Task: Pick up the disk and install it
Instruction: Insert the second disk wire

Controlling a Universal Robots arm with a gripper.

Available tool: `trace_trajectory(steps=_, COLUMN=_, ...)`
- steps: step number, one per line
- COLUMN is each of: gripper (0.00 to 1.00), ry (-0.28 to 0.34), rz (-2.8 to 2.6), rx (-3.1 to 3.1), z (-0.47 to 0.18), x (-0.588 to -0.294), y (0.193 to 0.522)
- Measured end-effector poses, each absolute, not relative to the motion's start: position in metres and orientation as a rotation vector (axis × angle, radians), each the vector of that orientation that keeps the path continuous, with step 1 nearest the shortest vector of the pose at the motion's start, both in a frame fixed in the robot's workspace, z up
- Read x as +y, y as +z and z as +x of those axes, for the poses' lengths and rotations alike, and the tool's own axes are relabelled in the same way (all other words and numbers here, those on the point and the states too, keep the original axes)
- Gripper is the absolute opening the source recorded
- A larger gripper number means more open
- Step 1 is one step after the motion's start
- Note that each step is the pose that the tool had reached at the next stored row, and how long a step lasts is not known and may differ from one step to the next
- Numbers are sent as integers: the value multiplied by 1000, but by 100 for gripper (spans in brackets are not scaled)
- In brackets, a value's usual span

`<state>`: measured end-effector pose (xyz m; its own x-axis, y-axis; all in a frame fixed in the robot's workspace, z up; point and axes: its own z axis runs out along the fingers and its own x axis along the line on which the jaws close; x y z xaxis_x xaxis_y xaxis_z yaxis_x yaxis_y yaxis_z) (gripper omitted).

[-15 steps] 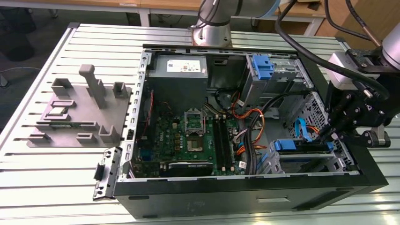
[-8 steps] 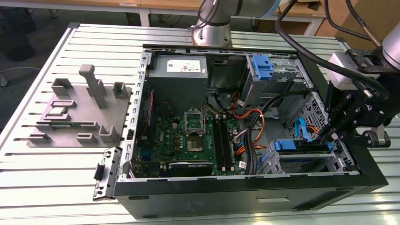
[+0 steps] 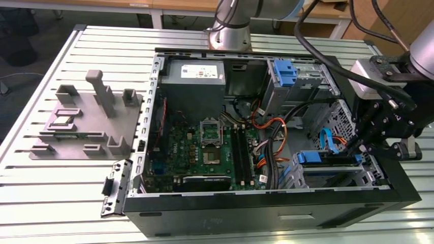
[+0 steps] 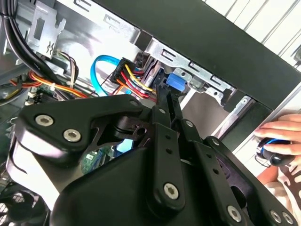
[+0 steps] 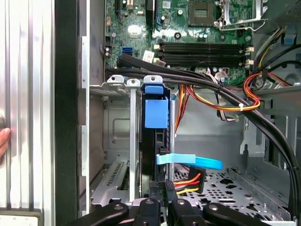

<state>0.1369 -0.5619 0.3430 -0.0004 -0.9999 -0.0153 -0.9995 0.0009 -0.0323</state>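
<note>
Blue-framed disk [image 5: 156, 113] sat edge-on in drive bay [image 5: 117, 122] just ahead of gripper [image 5: 160, 200]; fingers nearly together, grip on disk uncertain; risk: orange wires [image 5: 211, 101] close alongside might snag

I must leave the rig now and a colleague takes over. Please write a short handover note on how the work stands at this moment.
Gripper: inside the open black computer case, at the drive bay on the exterior view's right. Its fingers are nearly shut.
Disk: the silver hard drive in its blue plastic carrier frame stands on edge in the bay slot, directly ahead of the gripper in the first wrist view.
Done: disk picked up and brought into the bay.
Left: full seating is not confirmed.
A person's hand rests outside the case.
</note>
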Motion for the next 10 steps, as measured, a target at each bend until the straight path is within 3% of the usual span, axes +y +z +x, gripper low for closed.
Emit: trace_trajectory(steps=10, gripper=16, ry=-62, rz=-2185, rx=2169, z=127, x=-560, y=339)
